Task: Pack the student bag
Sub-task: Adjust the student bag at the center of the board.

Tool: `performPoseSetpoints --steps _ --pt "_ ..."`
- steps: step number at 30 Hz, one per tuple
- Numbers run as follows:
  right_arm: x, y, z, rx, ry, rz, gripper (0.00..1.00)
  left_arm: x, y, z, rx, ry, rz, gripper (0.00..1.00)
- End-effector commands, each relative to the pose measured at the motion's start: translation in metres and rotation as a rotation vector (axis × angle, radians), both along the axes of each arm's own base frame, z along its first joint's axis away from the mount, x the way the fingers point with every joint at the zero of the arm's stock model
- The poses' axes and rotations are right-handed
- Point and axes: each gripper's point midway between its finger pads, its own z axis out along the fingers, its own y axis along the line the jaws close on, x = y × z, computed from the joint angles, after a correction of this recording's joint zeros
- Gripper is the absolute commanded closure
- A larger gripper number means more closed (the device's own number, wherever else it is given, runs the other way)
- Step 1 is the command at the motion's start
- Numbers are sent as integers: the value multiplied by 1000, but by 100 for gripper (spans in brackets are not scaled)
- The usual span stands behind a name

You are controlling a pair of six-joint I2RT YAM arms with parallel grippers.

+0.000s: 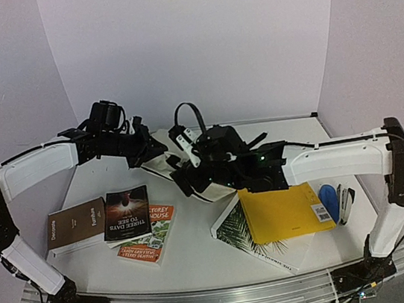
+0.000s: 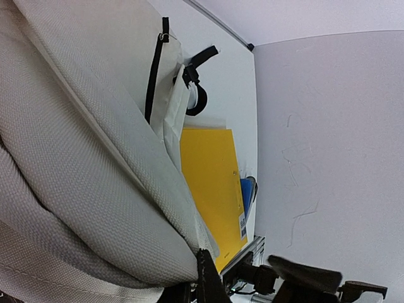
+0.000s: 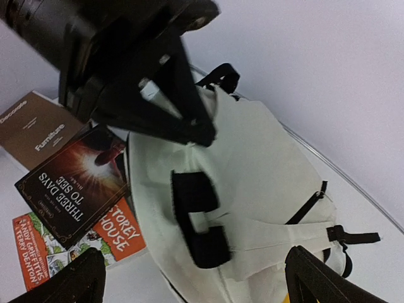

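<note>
The student bag (image 1: 211, 186), cream canvas with black straps, lies at the table's middle, largely hidden under both arms. My left gripper (image 1: 151, 151) is shut on the bag's upper fabric edge and lifts it; in the left wrist view the cloth (image 2: 95, 164) runs right into the closed gripper (image 2: 202, 268). The right wrist view shows the student bag (image 3: 265, 183) with its black handle (image 3: 199, 221) below, and the left gripper (image 3: 189, 123) pinching the cloth above. My right gripper (image 3: 196, 284) hovers open over the bag, holding nothing; from above this right gripper (image 1: 201, 159) sits just over the bag.
Left of the bag lie a brown book (image 1: 77, 225), a dark "Three Days to See" book (image 1: 126, 213) and an orange "Storey House" book (image 1: 150, 234). To the right are a yellow folder (image 1: 282, 212) on a palm-leaf book (image 1: 248, 241) and a blue stapler (image 1: 330, 201).
</note>
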Motion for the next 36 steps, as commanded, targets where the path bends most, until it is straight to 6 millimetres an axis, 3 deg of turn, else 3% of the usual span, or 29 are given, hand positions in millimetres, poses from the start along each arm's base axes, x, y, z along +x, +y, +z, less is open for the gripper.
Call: performPoseSetpoints --steps 1,5,10,13,23,29,36 --pt "-17 32 -6 -12 6 108 2 -9 2 71 -70 -159 -41 100" --pt "-11 36 -21 -60 -12 79 2 -13 4 77 -70 -164 -50 100" --pt "26 7 -32 -178 -133 -196 2 -17 4 85 -74 -175 -63 100" --pt "34 -3 -27 -188 -181 -275 2 -20 4 87 -75 -175 -71 100" --pt "28 -14 8 -120 -229 -262 2 -22 8 81 -38 -156 -74 100" --pt "29 -7 -8 -196 -242 -205 2 -26 7 86 -32 -184 -107 100" --pt "40 2 -16 -150 -188 -126 5 -38 5 94 -52 -195 -165 100"
